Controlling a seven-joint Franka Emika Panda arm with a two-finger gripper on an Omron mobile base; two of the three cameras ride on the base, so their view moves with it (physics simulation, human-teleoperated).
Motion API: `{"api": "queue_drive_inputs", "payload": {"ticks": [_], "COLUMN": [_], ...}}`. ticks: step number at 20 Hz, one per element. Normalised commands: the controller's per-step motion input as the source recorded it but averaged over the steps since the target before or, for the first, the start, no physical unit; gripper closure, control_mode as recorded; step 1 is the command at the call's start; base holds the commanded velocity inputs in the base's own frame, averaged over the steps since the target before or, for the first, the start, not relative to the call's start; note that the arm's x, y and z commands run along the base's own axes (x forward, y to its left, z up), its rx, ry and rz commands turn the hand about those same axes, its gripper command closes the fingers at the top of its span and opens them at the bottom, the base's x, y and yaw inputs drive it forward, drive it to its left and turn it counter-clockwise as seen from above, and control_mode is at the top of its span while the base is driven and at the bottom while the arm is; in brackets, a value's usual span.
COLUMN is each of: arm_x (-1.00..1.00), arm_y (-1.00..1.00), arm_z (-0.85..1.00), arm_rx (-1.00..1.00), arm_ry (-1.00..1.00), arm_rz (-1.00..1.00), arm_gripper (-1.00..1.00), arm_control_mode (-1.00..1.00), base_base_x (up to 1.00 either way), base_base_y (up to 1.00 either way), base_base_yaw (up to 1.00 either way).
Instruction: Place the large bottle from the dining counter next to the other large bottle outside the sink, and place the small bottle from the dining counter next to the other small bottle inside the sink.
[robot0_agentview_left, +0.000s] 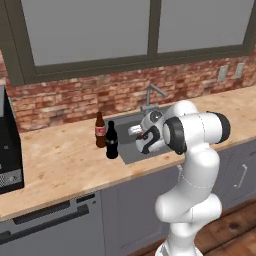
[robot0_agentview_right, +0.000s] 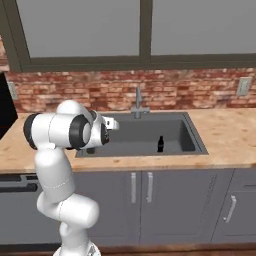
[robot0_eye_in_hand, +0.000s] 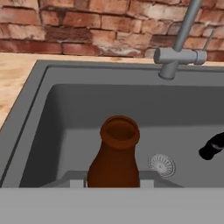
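My gripper (robot0_eye_in_hand: 112, 182) is shut on a small brown bottle (robot0_eye_in_hand: 114, 154), held upright over the left part of the sink (robot0_eye_in_hand: 27, 109), its open neck facing me. The other small bottle (robot0_agentview_right: 160, 143), black, stands inside the sink basin (robot0_agentview_right: 150, 152) and shows at the right edge of the hand view (robot0_eye_in_hand: 213, 147). On the counter left of the sink stand two large bottles close together: a brown one with a red label (robot0_agentview_left: 100, 130) and a black one (robot0_agentview_left: 112, 141). My hand (robot0_agentview_left: 149, 133) hangs above the basin beside them.
A faucet (robot0_eye_in_hand: 179, 54) rises from the sink's back rim against the brick wall. The drain (robot0_eye_in_hand: 161, 165) lies on the basin floor right of the held bottle. A black appliance (robot0_agentview_left: 7, 145) stands at the counter's far left.
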Motion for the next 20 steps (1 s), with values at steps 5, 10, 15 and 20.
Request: {"api": "queue_drive_inputs", "payload": {"ticks": [5,10,15,20], "arm_x": [0.0,0.0,0.0,0.0], "arm_y": [0.0,0.0,0.0,0.0], "arm_z": [0.0,0.0,0.0,0.0], "arm_rx": [0.0,0.0,0.0,0.0], "arm_ry": [0.0,0.0,0.0,0.0], "arm_rz": [0.0,0.0,0.0,0.0], "arm_gripper": [1.0,1.0,1.0,1.0], "arm_control_mode": [1.0,1.0,1.0,1.0], "base_base_x": [0.09,0.19,0.29,0.37], "base_base_y": [-0.32,-0.42,-0.38,-0.31], "base_base_yaw": [0.18,0.17,0.18,0.21]}}
